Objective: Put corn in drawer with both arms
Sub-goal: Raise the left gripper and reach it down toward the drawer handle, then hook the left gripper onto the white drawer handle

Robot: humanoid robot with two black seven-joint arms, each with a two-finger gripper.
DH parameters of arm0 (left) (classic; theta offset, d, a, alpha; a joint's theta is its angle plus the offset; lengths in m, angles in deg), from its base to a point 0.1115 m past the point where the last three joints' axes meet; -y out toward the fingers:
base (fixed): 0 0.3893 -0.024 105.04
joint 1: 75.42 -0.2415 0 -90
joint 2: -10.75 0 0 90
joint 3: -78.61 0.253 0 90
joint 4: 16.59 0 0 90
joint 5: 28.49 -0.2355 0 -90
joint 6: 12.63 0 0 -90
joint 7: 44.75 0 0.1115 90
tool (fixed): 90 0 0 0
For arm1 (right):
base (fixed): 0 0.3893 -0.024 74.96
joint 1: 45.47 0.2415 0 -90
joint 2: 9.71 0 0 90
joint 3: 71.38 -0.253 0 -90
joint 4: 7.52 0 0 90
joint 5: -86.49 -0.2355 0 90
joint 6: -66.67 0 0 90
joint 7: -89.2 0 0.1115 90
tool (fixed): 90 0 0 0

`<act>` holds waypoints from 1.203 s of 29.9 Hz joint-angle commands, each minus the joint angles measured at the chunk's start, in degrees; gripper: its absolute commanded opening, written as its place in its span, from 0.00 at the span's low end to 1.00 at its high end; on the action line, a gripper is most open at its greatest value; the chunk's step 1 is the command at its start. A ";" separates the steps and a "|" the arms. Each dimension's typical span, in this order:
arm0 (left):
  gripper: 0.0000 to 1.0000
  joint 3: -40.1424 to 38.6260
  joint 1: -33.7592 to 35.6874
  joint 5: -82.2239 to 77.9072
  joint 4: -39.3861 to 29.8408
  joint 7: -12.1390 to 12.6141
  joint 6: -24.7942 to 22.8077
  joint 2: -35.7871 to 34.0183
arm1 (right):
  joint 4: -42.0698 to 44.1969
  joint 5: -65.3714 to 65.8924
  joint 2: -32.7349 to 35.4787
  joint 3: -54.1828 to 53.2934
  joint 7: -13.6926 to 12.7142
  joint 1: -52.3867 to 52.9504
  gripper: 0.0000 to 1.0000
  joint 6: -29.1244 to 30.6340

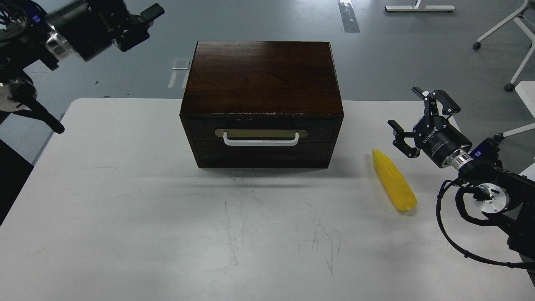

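The corn (pixel 393 180) lies on the white table (pixel 167 234) to the right of the dark wooden box (pixel 261 75), its pointed end toward the box. The drawer (pixel 259 130) is shut, and its white bar handle (pixel 260 141) faces me. My right gripper (pixel 414 119) is open and empty, just right of and above the corn's pointed end, not touching it. My left gripper (pixel 140 25) is raised high at the top left, left of the box's back corner. It is open and empty, partly cut off by the frame and slightly blurred.
The box stands at the table's far middle. A lower panel (pixel 259 155) sits under the drawer front. Chair legs with castors (pixel 508 85) and another white table corner (pixel 527 94) are off to the right, beyond the table.
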 commanded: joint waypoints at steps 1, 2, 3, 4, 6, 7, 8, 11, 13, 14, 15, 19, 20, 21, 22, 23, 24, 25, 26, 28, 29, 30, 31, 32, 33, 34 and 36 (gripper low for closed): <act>0.98 -0.67 1.82 -24.27 -9.46 0.02 0.03 4.42 | 0.02 0.03 0.05 -0.08 0.00 -0.03 1.00 0.00; 0.98 -0.67 1.83 -24.35 -9.48 0.02 0.03 4.44 | 0.02 0.03 0.05 -0.08 0.00 -0.03 1.00 0.00; 0.98 -0.50 2.09 -32.44 -11.22 0.02 0.03 6.44 | 0.02 0.12 0.05 0.09 0.00 -0.11 1.00 0.00; 0.98 -0.50 2.18 -36.79 -11.85 0.02 0.03 7.42 | 0.11 0.12 0.05 0.09 0.00 -0.03 1.00 0.00; 0.98 -0.15 2.53 -51.70 -13.08 0.02 0.03 11.10 | 0.11 0.12 -0.04 0.18 0.00 -0.11 1.00 0.00; 0.98 0.03 2.62 -54.99 -13.08 0.02 0.03 11.90 | 0.11 0.12 -0.04 0.18 0.00 -0.12 1.00 0.00; 0.98 0.21 2.71 -57.90 -13.08 0.02 0.03 12.78 | 0.11 0.20 -0.04 0.27 0.00 -0.12 1.00 0.00; 0.98 1.17 3.49 -69.84 -12.82 0.02 0.03 16.91 | 0.11 0.21 0.04 0.44 0.00 -0.20 1.00 0.00; 0.98 4.41 5.34 -73.91 -12.82 0.02 0.03 18.24 | 0.11 0.21 0.05 0.36 0.00 -0.20 1.00 0.00; 0.98 7.99 7.00 -75.31 -12.82 0.02 0.03 18.68 | 0.11 0.21 0.05 0.44 0.00 -0.20 1.00 0.00; 0.98 9.86 8.14 -75.94 -12.82 0.02 0.03 18.77 | 0.11 0.21 0.05 0.44 0.00 -0.20 1.00 0.00; 0.98 17.87 11.84 -80.85 -12.38 0.02 0.03 20.43 | 0.19 0.21 -0.04 0.44 0.00 -0.20 1.00 0.00; 0.98 18.66 12.02 -83.56 -12.12 0.02 0.03 21.05 | 0.37 0.21 -0.22 0.44 0.00 -0.29 1.00 0.00; 0.98 18.84 12.02 -84.58 -11.86 0.02 0.03 21.31 | 0.54 0.21 -0.31 0.53 0.00 -0.29 1.00 0.00; 0.98 18.93 11.94 -84.58 -11.42 0.02 0.03 21.58 | 0.55 0.21 -0.31 0.53 0.00 -0.29 1.00 0.00; 0.98 19.10 11.59 -84.58 -10.54 0.02 0.03 22.10 | 0.55 0.21 -0.39 0.53 0.00 -0.29 1.00 0.00; 0.98 19.36 11.58 -84.58 -10.27 0.02 0.03 22.46 | 0.55 0.21 -0.39 0.53 0.00 -0.38 1.00 0.00; 0.98 20.24 11.58 -84.58 -9.40 0.02 0.03 22.89 | 0.55 0.21 -0.39 0.53 0.00 -0.38 1.00 0.00; 0.98 20.77 11.50 -84.58 -8.52 0.02 0.03 23.16 | 0.55 0.21 -0.48 0.53 0.00 -0.47 1.00 0.00; 0.98 21.12 11.50 -84.58 -7.90 0.02 0.03 23.25 | 0.55 0.38 -0.48 0.53 0.00 -0.56 1.00 0.00; 0.98 21.21 11.50 -84.58 -7.64 0.02 0.03 23.16 | 0.55 0.38 -0.39 0.53 0.00 -0.73 1.00 0.00; 0.98 21.39 11.50 -84.58 -7.55 0.02 0.03 23.25 | 0.55 0.21 -0.39 0.53 0.00 -0.73 1.00 0.00; 0.98 21.48 11.41 -84.58 -7.46 0.02 0.03 23.16 | 0.55 0.38 -0.39 0.53 0.00 -0.90 1.00 0.00; 0.98 21.48 11.32 -84.58 -7.02 0.02 0.03 23.08 | 0.55 0.38 -0.39 0.53 0.00 -0.91 1.00 0.00; 0.98 21.56 11.32 -84.58 -6.85 0.02 0.03 23.07 | 0.55 0.38 -0.39 0.53 0.00 -0.91 1.00 0.00; 0.98 21.83 11.15 -84.58 -6.50 0.02 0.03 23.07 | 0.55 0.38 -0.39 0.53 0.00 -0.91 1.00 0.00; 0.98 22.35 10.79 -84.58 -6.23 0.02 0.03 22.99 | 0.55 0.38 -0.39 0.53 0.00 -0.91 1.00 0.00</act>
